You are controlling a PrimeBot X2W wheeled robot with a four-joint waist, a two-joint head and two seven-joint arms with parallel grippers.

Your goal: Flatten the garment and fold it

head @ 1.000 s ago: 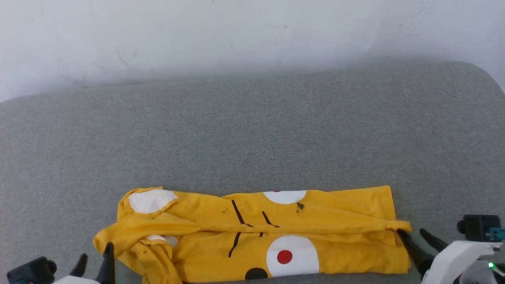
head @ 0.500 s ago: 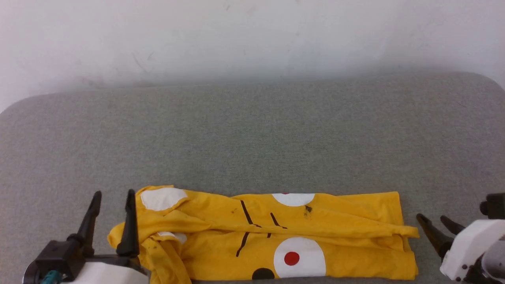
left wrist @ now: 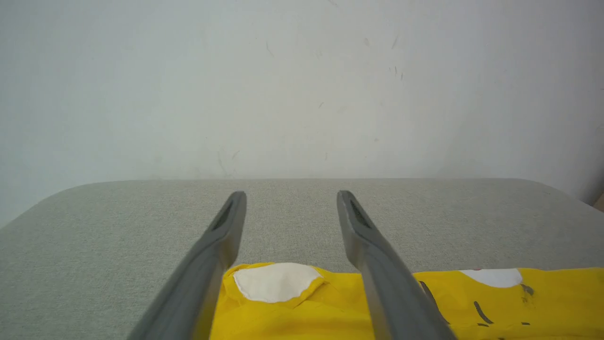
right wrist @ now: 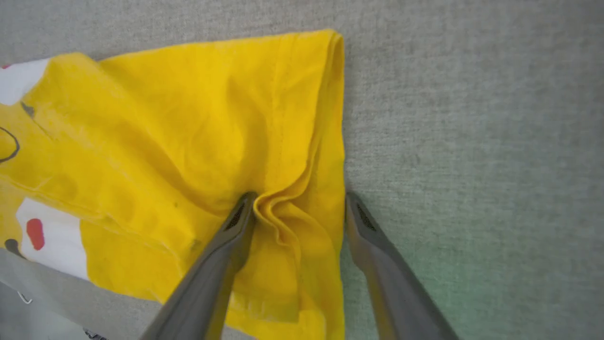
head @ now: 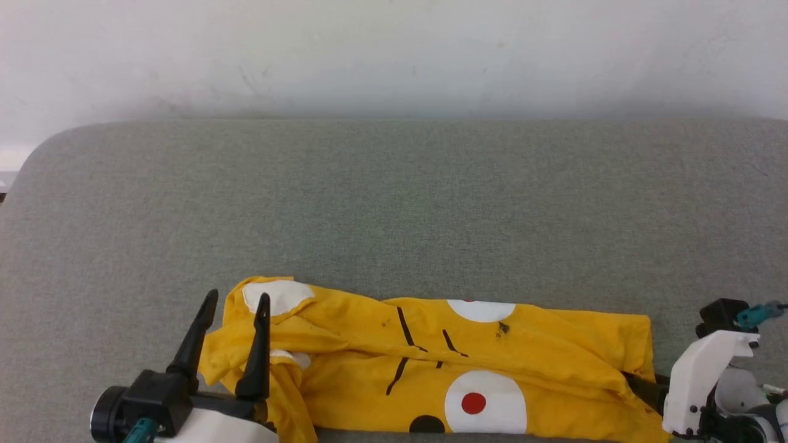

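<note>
The garment (head: 542, 351), a bright yellow T-shirt with white patches, a red dot and black lines, lies folded into a long band along the near edge of the grey cushion (head: 394, 203). My left gripper (head: 237, 298) stands open above its left end. In the left wrist view the white patch (left wrist: 276, 282) lies below and between that gripper's (left wrist: 291, 194) fingers. My right gripper (right wrist: 299, 196) is open and straddles the garment's (right wrist: 188, 118) right hem. Its left finger presses on the cloth, a bunched fold rises between the fingers, and the right finger rests on bare cushion.
A pale wall (head: 394, 55) rises just behind the cushion. The cushion's rounded far-left corner (head: 43, 147) shows in the head view. Bare grey fabric stretches beyond the garment to the wall. My white right wrist (head: 702, 381) sits at the garment's right end.
The head camera has shifted. My left gripper rose and came right over the garment's left end. My right gripper moved in onto the right hem, which is now bunched.
</note>
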